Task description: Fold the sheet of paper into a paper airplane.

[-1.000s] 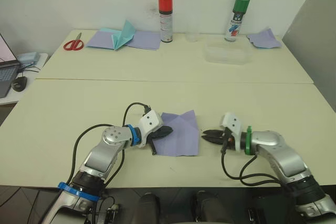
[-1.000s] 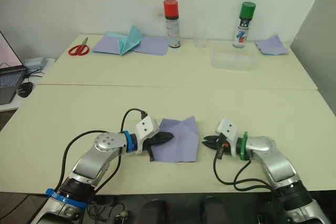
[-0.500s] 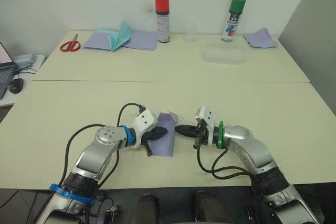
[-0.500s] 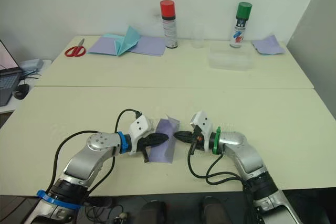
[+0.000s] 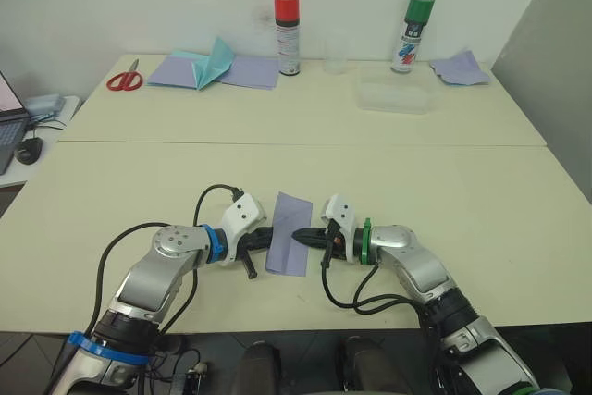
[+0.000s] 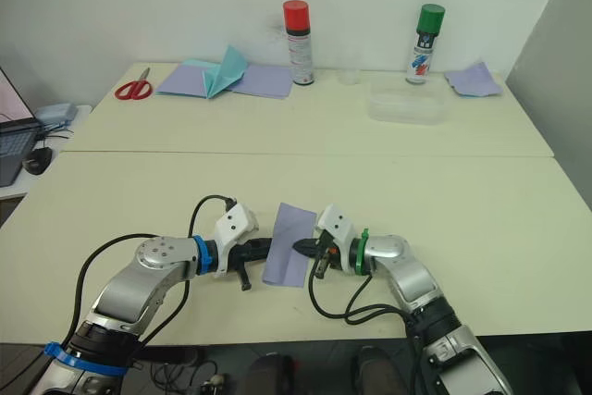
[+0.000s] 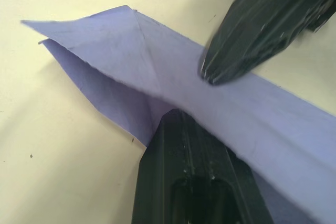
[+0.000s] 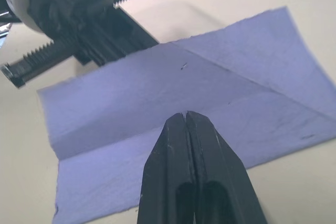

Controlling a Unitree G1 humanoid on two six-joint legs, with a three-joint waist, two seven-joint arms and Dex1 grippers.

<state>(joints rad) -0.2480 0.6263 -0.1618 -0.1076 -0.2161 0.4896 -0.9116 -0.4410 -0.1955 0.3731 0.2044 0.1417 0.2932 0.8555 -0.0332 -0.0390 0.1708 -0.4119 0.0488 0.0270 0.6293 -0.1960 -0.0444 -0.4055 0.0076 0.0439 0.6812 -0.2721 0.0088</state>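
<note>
Pale cream surface (image 5: 481,219) in two halves with a seam across, set against a white wall.

Sheet of paper (image 5: 289,245): lavender, folded to a narrow strip, lying with its top layer raised near the front edge of the near half, between the two arms. Long axis runs front to back. Diagonal creases show on its top layer in the right wrist view; in the left wrist view one end is doubled over to a point, the under layer peeking out beside it.

Right pincer (image 5: 298,237): black fingers pressed together, nothing between them, tip down on the top of the strip about midway along its right side.

Left pincer (image 5: 265,239): reaches the strip's left edge from the other side. In the left wrist view one black finger (image 7: 189,177) lies over the paper; the pincer is closed. The two tips sit near each other across the strip.

Far half of the surface, well apart from the strip: red-handled scissors (image 5: 121,78) at far left; beside them flat lavender sheets (image 5: 242,71) with a teal folded paper (image 5: 213,60) on top; a red-capped spray can (image 5: 287,33); a clear plastic tray (image 5: 396,96); a green-capped spray can (image 5: 412,32); a crumpled lavender piece (image 5: 459,67) at far right.

Off the left edge: a laptop corner (image 5: 7,117) and a mouse (image 5: 30,150).
</note>
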